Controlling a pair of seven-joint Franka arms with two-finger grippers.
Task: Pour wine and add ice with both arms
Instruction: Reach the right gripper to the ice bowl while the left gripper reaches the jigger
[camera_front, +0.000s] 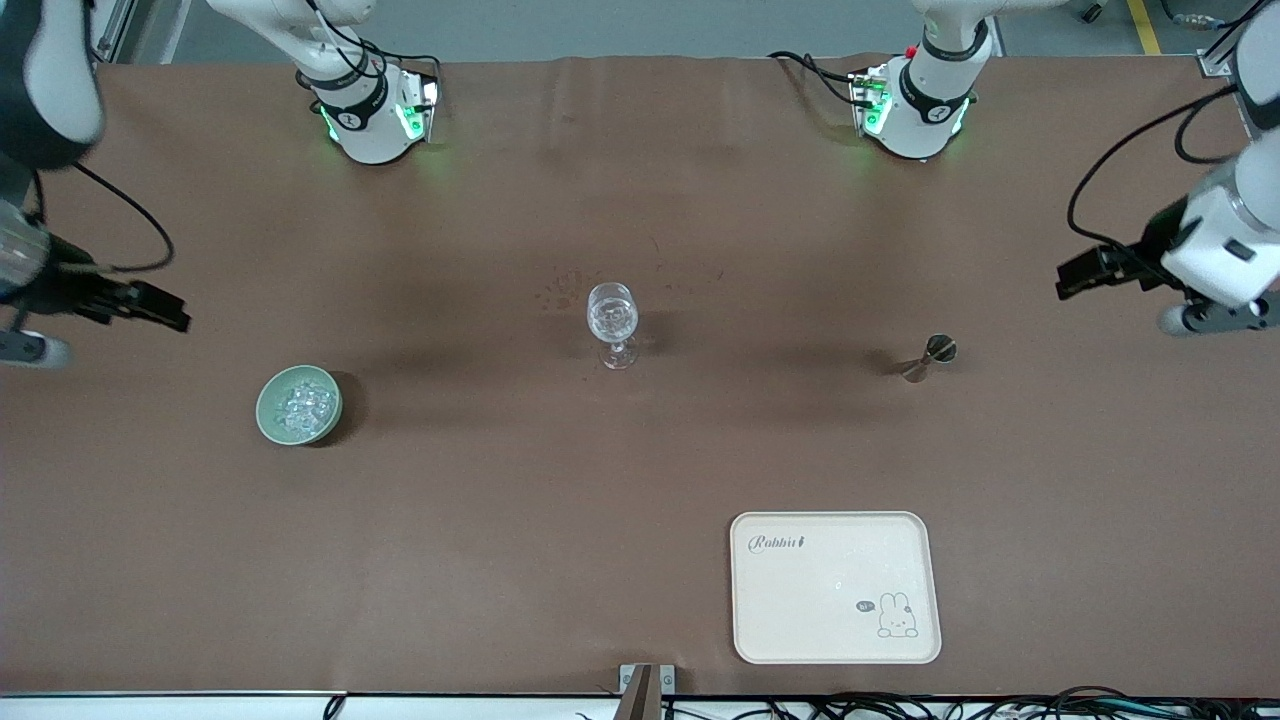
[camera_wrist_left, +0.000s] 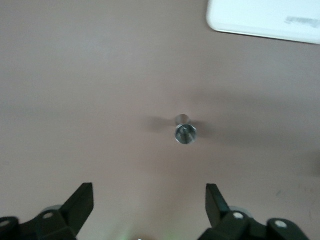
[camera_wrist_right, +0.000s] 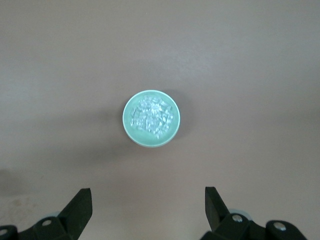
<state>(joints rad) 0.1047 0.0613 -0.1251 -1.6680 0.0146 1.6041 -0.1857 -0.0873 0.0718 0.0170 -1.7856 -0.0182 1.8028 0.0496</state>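
The wine glass (camera_front: 612, 322) stands mid-table as the hub: the pale green bowl (camera_front: 298, 404) heaped with ice (camera_front: 306, 406) sits toward the right arm's end, the metal jigger (camera_front: 928, 357) toward the left arm's, each within its arm's reach. The right gripper (camera_front: 150, 305) and the left gripper (camera_front: 1085, 272) hover wide open, empty.

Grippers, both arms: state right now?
Left tool: open, holding nothing, over the brown table near the small metal jigger.
Right tool: open, holding nothing, over the pale green bowl of ice.
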